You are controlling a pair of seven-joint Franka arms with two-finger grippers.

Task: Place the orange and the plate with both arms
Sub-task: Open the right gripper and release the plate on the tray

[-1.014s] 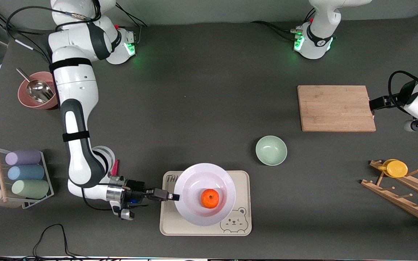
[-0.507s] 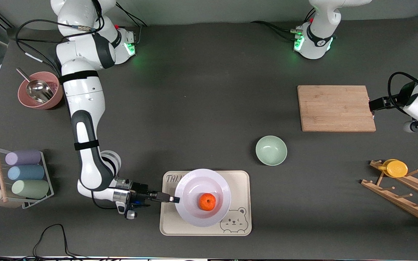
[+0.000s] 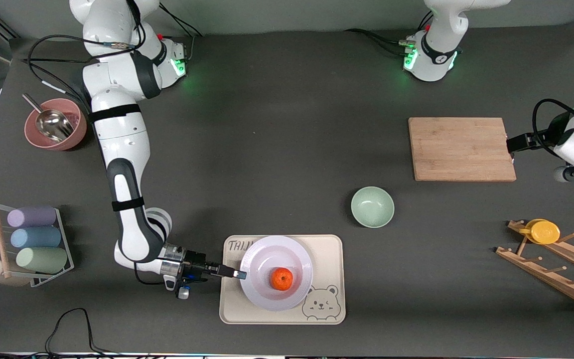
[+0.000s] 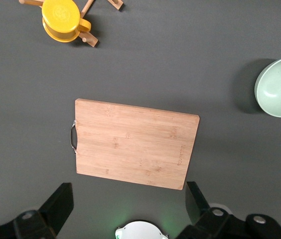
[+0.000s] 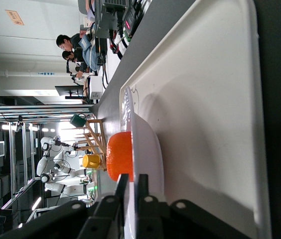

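Note:
The pale lavender plate (image 3: 267,257) lies on the cream bear tray (image 3: 329,249), with the orange (image 3: 281,278) in its shallow centre. My right gripper (image 3: 239,274) comes in low from the right arm's end of the table and is shut on the plate's rim. In the right wrist view its two fingers (image 5: 131,181) stand on either side of the thin plate (image 5: 149,149) edge, with the orange (image 5: 120,155) just past them. My left gripper (image 3: 513,143) waits open and empty above the end of the wooden cutting board (image 3: 461,148); its fingertips (image 4: 128,191) frame the board (image 4: 135,144).
A mint-green bowl (image 3: 372,206) sits between the tray and the board. A wooden rack with a yellow cup (image 3: 543,232) stands at the left arm's end. A pink bowl with a metal scoop (image 3: 53,124) and a rack of pastel cups (image 3: 33,238) stand at the right arm's end.
The plate with the orange has come down onto the tray. The right arm has lowered with it. The left arm has not moved.

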